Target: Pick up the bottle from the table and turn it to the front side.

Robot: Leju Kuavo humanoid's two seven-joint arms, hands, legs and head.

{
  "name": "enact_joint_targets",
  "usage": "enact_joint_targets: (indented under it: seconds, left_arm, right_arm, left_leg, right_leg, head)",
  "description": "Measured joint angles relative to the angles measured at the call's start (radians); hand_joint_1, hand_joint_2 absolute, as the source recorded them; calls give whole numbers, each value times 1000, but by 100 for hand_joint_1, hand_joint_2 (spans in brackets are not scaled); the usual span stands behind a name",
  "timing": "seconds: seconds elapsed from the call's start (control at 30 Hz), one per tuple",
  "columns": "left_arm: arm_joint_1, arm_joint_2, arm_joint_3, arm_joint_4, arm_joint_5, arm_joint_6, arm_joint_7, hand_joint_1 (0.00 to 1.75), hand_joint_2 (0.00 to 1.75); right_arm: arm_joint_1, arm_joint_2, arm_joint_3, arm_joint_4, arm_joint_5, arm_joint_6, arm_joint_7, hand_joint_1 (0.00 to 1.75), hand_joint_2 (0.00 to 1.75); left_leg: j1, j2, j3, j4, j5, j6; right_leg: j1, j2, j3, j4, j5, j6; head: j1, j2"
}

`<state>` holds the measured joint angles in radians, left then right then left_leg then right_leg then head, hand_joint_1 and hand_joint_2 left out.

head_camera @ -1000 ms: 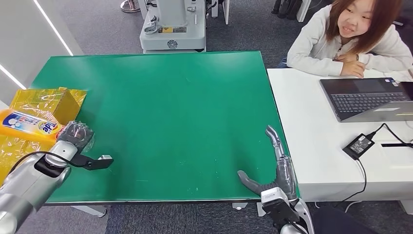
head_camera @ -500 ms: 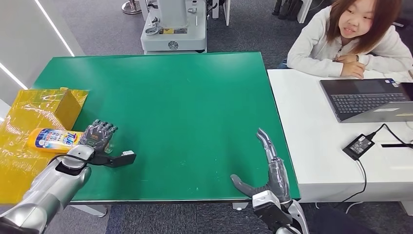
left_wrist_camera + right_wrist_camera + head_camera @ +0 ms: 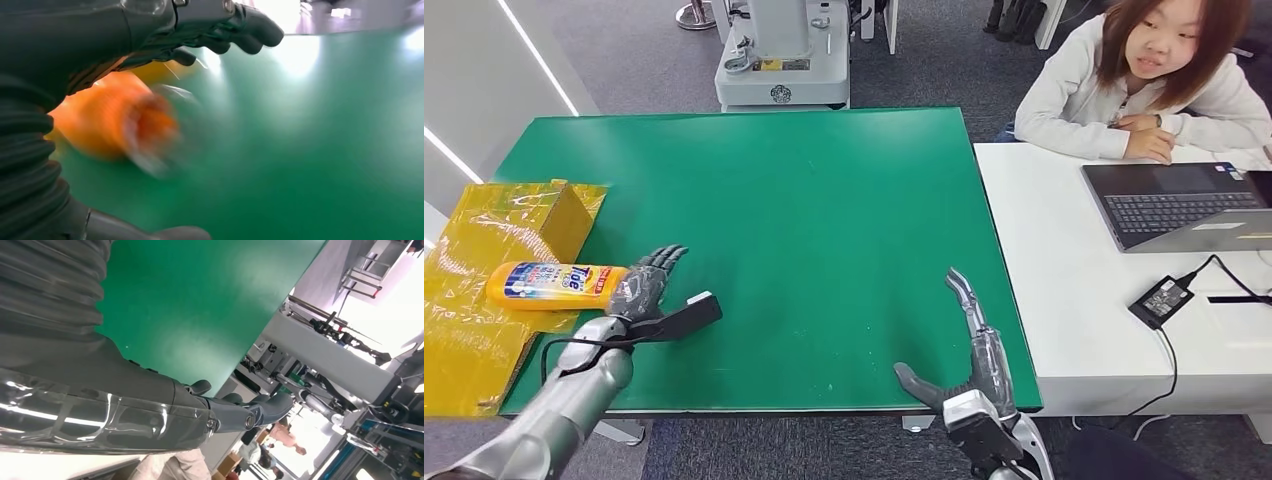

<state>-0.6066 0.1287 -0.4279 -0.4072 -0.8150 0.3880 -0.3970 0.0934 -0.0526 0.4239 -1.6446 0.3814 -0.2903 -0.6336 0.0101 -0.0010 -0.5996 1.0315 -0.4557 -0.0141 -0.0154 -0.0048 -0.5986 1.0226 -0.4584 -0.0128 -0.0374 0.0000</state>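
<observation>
The orange detergent bottle lies on its side at the table's left edge, partly on a yellow plastic sheet, label up and red cap end toward my left hand. That hand has its fingers stretched out and its thumb spread, right beside the cap end and gripping nothing. The left wrist view shows the bottle as an orange blur beside the palm, under the extended fingers. My right hand hovers near the green table's front edge, flat and empty. Its fingers are straight.
A yellow box stands on the sheet behind the bottle. To the right is a white table with a laptop and a charger; a person sits behind it. A grey machine base stands beyond the green table.
My left hand came rightward and down with the bottle, and its fingers uncurled; the bottle now lies on the sheet. My right hand drifted slightly left.
</observation>
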Motion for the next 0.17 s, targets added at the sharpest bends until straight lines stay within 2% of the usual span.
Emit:
enact_joint_targets:
  seconds: [0.07, 0.17]
  left_arm:
    - [49, -45, 78, -46, 197, -14, -171, 0, 175]
    - [72, -64, 103, -73, 258, -13, -218, 0, 175]
  right_arm:
    - [3, 0, 0, 2, -11, 2, -5, 0, 175]
    - [3, 0, 0, 3, -15, 2, -7, 0, 175]
  left_leg:
    - [0, 0, 0, 0, 0, 0]
    - [0, 0, -1, 0, 0, 0]
  right_leg:
    - [0, 0, 0, 0, 0, 0]
    - [0, 1, 0, 0, 0, 0]
  head:
    - [0, 0]
    - [1, 0]
